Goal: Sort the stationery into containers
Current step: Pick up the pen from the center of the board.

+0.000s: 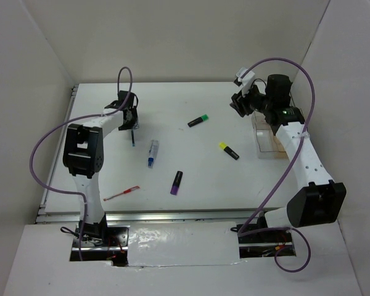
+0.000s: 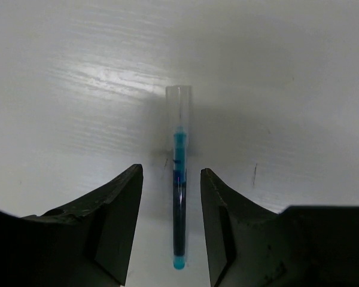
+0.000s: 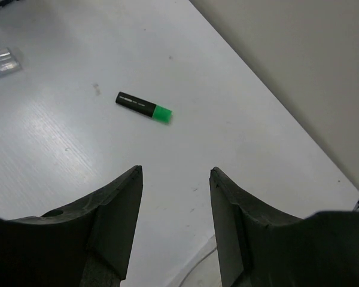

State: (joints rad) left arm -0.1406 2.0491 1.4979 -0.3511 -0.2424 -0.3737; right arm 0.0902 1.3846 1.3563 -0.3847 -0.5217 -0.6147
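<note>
The left gripper (image 2: 171, 169) is held open around the blue pen (image 2: 179, 197), with a gap on either side. The pen lies on the table (image 1: 172, 98), left of centre, its long axis along the fingers and its clear cap pointed away. The right gripper (image 3: 176, 170) is spread open and empty beside the box (image 1: 268, 140) at the right edge — white tabletop shows between it and the green highlighter (image 3: 143, 107).

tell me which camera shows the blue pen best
The left wrist view: the blue pen sits in the middle of the frame between the open fingers of the left gripper, its clear end and blue ink plain. The top external view shows only a thin dark sliver by that gripper. The right wrist view shows only a dark bit of it, at the top left corner.
</note>
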